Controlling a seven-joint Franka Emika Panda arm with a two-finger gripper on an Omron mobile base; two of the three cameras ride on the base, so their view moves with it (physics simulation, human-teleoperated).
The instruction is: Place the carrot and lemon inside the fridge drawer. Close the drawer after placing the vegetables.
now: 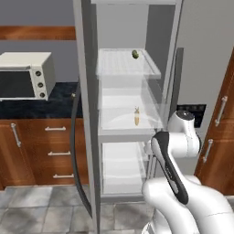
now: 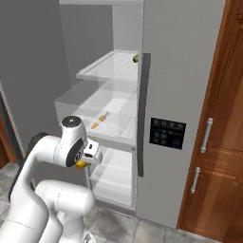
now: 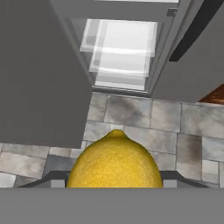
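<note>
While we view from the base, arm pose: folded low before the open fridge, elbow raised, hand at lower-compartment height.
Jaws: gripper (image 2: 83, 163) clamped on the lemon (image 3: 114, 161); we see yellow under the hand.
Carrot count: one carrot (image 1: 136, 117), lying inside the fridge drawer (image 1: 130, 133), which stands pulled out.
Lemon count: one, held above the floor tiles (image 3: 166, 118).
Other fruit: one olive-green fruit (image 1: 135, 54) on the upper shelf (image 1: 119, 64).

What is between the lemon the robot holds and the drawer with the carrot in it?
Nothing but open air: in the right base view the lemon sits low, before the fridge drawer holding the carrot.
</note>
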